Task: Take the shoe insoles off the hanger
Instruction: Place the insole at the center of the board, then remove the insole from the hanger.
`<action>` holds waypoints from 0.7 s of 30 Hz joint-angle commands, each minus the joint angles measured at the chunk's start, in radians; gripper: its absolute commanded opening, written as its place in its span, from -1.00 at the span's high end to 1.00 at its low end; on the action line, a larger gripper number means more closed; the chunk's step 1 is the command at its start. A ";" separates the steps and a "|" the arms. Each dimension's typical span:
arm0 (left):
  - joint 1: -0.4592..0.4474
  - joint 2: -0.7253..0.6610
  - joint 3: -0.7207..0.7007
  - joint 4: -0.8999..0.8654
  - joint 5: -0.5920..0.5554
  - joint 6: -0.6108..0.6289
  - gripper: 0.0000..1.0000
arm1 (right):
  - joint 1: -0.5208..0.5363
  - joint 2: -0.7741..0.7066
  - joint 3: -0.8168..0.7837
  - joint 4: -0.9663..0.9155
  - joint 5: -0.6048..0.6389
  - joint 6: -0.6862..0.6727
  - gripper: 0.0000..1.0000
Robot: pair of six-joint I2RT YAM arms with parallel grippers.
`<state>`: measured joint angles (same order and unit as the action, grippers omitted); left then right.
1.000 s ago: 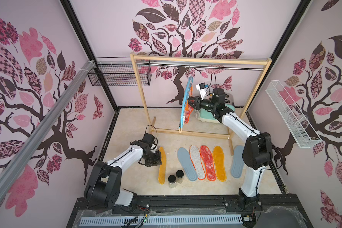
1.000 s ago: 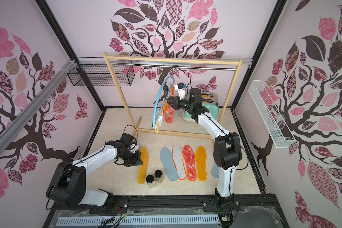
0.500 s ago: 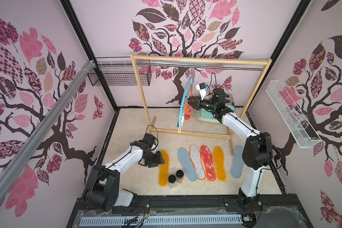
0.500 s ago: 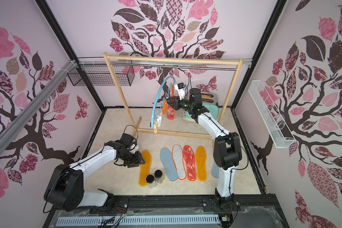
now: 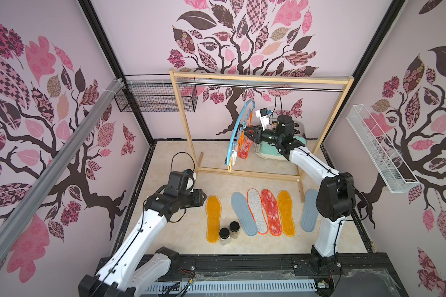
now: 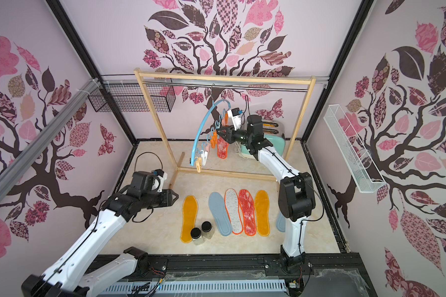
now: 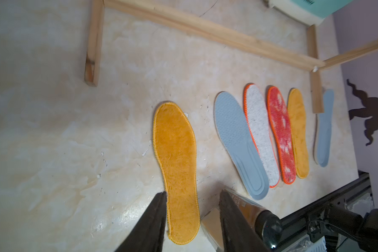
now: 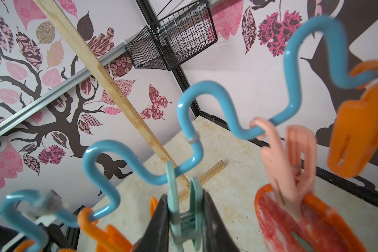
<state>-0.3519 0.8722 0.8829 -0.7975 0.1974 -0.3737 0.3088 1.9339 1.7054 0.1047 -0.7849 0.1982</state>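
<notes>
Read the floor in a top view as a dial. At 9 o'clock the left gripper [image 5: 204, 198] hovers low with its claw spread apart and empty. In the left wrist view its tips straddle the heel end of a mustard-yellow plush insole [image 7: 176, 161] that lies flat at 8 o'clock. Two small dark-lidded glass jars [image 5: 229, 230] stand touching that insole's near end.

From 6 to 4 o'clock five more pads lie flat:
- a grey-blue foam insole [image 5: 242, 214]
- a speckled grey-white felt insole with orange edging [image 5: 256, 211]
- a red-white mottled insole [image 5: 271, 213]
- a second mustard-yellow insole [image 5: 285, 213]
- a second grey-blue insole [image 5: 310, 211], apart from the rest

At 12 o'clock the light blue plastic arc hanger [image 5: 233, 135] hangs from the metal rail of the tall wooden frame [image 5: 186, 123]. One red-white mottled, orange-edged insole [image 8: 292, 222] is on it, pinched at its top end by a pale pink clothespin [image 8: 292, 157].

Just at the hanger's 3 o'clock side, the right gripper [image 8: 184, 196] is clamped on a mint-green clothespin [image 8: 184, 220] on the wavy bar. It does not hold the insole.

The hanging pad looks light, thin and floppy, with a grippy fabric face. It should be pinched across its thickness on the free part just below the pink pin. A hard tug would likely swing the loosely hooked hanger, so the pin needs squeezing open or the hanger steadying.
</notes>
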 commanded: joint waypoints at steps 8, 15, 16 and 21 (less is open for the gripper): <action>-0.007 -0.281 -0.086 0.062 -0.124 0.018 0.07 | -0.008 0.042 0.000 -0.048 0.002 -0.001 0.70; -0.007 -0.241 -0.079 0.055 -0.100 0.021 0.08 | -0.007 0.042 0.004 -0.048 -0.001 0.006 0.69; -0.008 -0.238 -0.082 0.056 -0.092 0.021 0.08 | -0.007 0.043 0.003 -0.048 0.000 0.006 0.68; -0.007 -0.231 -0.082 0.057 -0.084 0.021 0.07 | -0.007 0.043 0.003 -0.053 0.005 0.000 0.41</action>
<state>-0.3553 0.6445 0.8032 -0.7425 0.1017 -0.3637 0.3088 1.9343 1.7054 0.0986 -0.7841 0.1974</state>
